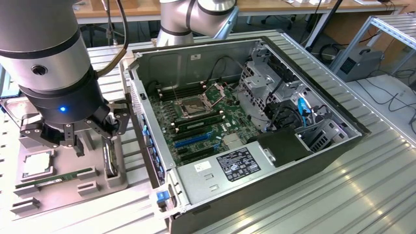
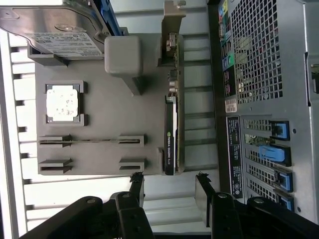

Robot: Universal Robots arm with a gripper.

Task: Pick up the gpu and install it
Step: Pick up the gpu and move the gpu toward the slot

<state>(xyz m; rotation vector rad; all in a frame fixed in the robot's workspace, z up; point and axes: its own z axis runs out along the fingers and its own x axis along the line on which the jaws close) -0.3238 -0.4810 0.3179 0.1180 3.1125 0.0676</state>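
Observation:
The gpu [image 1: 112, 158] is a thin dark card standing on its edge in a slot at the edge of the grey holder tray [image 1: 97, 187], on the side next to the computer case. In the wrist view the gpu [image 2: 170, 134] appears edge-on, with its pale metal bracket [image 2: 172, 30] at the far end. My gripper [image 1: 91, 139] hangs open just above the tray. Its two dark fingertips [image 2: 137, 181] stand apart, in line with the near end of the card and not touching it. Nothing is held in the gripper [image 2: 169, 186].
The open computer case [image 1: 312, 161] lies to the exterior view's right of the tray, motherboard [image 1: 201, 126] and blue slots [image 1: 192, 141] exposed. The tray also holds a hard drive [image 2: 55, 30], a processor [image 2: 62, 103] and a memory stick [image 2: 89, 141]. Slatted metal table [image 1: 364, 195] below.

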